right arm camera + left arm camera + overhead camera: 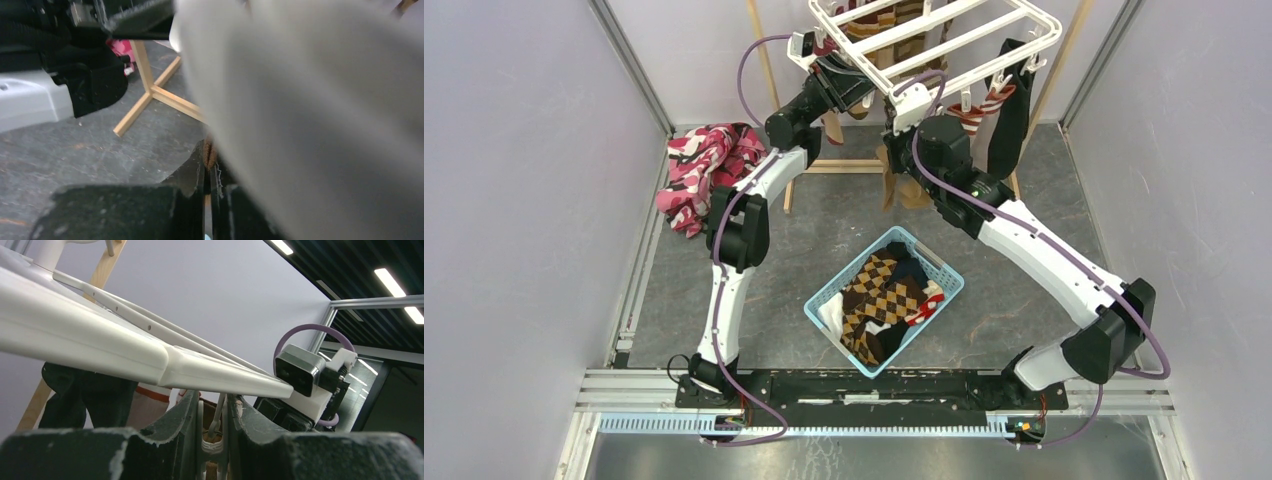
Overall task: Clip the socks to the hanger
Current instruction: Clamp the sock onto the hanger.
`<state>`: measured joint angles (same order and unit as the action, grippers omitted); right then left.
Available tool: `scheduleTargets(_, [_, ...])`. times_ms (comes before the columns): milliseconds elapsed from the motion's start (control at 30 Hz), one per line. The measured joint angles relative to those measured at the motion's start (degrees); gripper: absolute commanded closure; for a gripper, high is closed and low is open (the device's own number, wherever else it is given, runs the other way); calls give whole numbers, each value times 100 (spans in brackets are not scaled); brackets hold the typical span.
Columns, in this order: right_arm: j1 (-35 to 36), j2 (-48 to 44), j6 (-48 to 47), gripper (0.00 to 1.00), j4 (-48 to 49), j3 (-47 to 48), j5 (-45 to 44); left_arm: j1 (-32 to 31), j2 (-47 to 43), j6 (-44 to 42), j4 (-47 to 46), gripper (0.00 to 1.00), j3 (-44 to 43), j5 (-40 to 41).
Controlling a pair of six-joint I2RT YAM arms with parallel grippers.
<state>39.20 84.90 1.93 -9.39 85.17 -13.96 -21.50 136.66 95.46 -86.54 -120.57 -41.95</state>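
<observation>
Left end effector (214,420) is clamped on a white clip (212,437) under the hanger (100,347), probably to spring it open. Right end effector (207,165) is pressed together on a brown sock (209,151) edge, held up nearby for clipping; more socks (879,300) are seen in the basket (849,268)

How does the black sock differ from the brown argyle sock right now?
The long black fabric sock hangs straight from the white plastic bar hanger; the brown argyle sock lies crumpled in the light blue mesh basket. The black one is plain, the argyle one diamond-patterned. Both are soft socks.
</observation>
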Motion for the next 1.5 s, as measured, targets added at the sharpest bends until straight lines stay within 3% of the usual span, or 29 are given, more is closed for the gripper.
scheduleTargets(267, [20,-581,-868,100,15,-625,37,-39,0,0,-4,87,0,7])
scheduleTargets(600, [17,-1180,-2570,100,-448,-693,1755,-50,0,0,-11,87,2,9])
scheduleTargets(833, [-4,-678,-3368,100,-1147,-76,2470,-50,0,0,-13,87,2,11])
scheduleTargets(1167, [-24,638,-3383,100,-1582,1384,2072,-50,-2,0,-13,87,2,11])
scheduleTargets(1500, [-33,831,-3241,100,-1580,1565,1163,-50,-2,0,-13,87,2,7])
